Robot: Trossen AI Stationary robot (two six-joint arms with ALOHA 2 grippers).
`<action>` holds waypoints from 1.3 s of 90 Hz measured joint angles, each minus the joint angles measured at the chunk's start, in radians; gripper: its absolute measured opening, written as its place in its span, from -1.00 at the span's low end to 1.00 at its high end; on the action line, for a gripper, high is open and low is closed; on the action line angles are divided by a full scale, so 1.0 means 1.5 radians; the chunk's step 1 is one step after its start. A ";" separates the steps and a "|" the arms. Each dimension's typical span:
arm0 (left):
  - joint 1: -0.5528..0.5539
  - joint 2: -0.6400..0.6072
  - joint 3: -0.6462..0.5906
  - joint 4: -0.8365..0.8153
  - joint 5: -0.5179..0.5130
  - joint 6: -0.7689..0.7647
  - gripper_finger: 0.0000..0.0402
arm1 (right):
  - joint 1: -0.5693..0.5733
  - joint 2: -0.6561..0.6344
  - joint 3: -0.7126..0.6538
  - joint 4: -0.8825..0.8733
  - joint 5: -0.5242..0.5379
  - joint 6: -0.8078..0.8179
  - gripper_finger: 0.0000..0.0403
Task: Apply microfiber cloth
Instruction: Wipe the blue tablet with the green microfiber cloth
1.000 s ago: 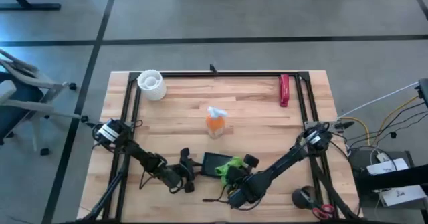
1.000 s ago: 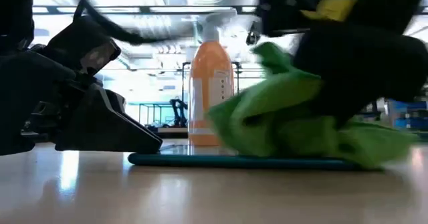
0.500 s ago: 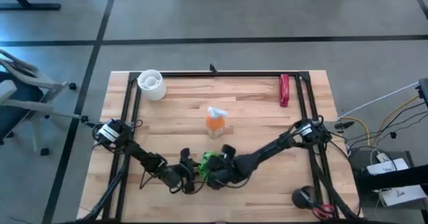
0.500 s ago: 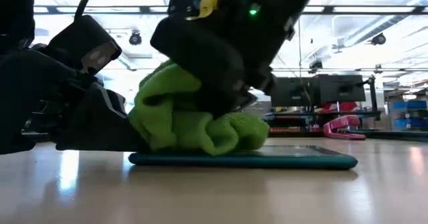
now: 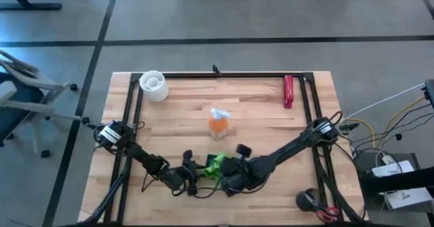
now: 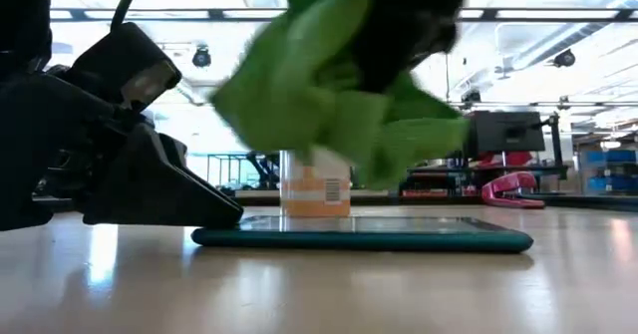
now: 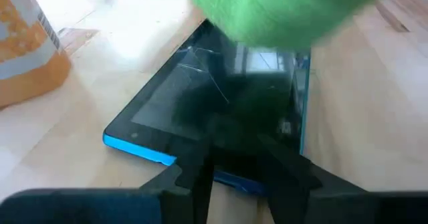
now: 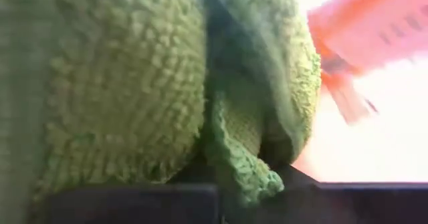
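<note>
— While the right hand (image 5: pixel 227 175) hangs over the near middle of the counter (image 5: pixel 258 112), where is the microfiber cloth (image 6: pixel 339 85)?

— Bunched up in that hand, clear of the surface. From the low view it floats above the tablet (image 6: pixel 364 236), with open air between the cloth's lowest folds and the dark screen. The right hand's fingers are clamped on the cloth; its own wrist view is filled with green pile.

— And the left hand (image 5: pixel 192 173)?

— Low on the counter just beside the tablet's left end. In the left wrist view its two dark fingers (image 7: pixel 287 174) reach the tablet's near edge, the blue rim showing between them. They stand slightly apart, but whether they pinch that edge I cannot tell.

— What else sits around?

— An orange bottle (image 5: pixel 218 124) with a white top stands upright just behind the tablet, toward the middle of the counter. A white cup (image 5: pixel 153 85) is at the far left corner, and a red stapler (image 5: pixel 288 91) lies near the far right, both well apart from the hands.
</note>
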 joint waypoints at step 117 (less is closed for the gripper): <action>-0.001 -0.001 -0.001 -0.001 0.001 -0.008 -0.51 | -0.077 0.098 -0.084 0.296 0.016 -0.053 -1.00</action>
